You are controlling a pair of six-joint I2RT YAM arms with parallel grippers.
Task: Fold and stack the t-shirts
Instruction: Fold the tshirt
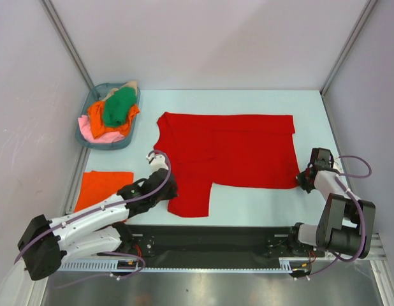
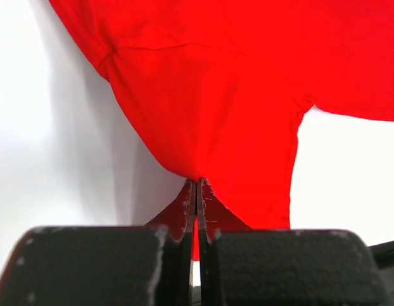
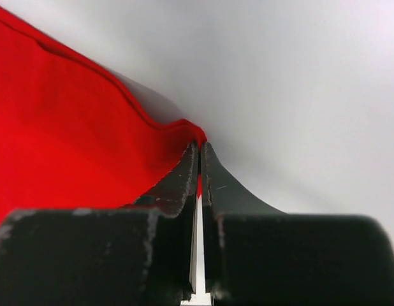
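The lower layers of the heap in the blue-grey basket point(image 1: 87, 136), at 10 o'clock on the table point(image 1: 261, 201), are hidden. Only a green t-shirt point(image 1: 119, 107) on top, an orange t-shirt point(image 1: 98, 120), a pink t-shirt point(image 1: 87, 131) and a strip of beige t-shirt point(image 1: 129, 84) at the far end can be made out.

From the top view neither pair of fingertips can be read, each being masked by its own wrist. In the wrist views the left gripper point(image 2: 197, 190) is seen clenched on a fold of the red t-shirt point(image 1: 235, 150), and the right gripper point(image 3: 199, 162) is seen pinching that shirt's hemmed corner, with red cloth caught between the jaws.

The red t-shirt is spread flat at the table's centre, one sleeve pointing to 6 o'clock. It is held at its 9 o'clock edge and its 4 o'clock corner. A folded orange t-shirt point(image 1: 102, 189) lies flat at 8 o'clock, apart from the red one.
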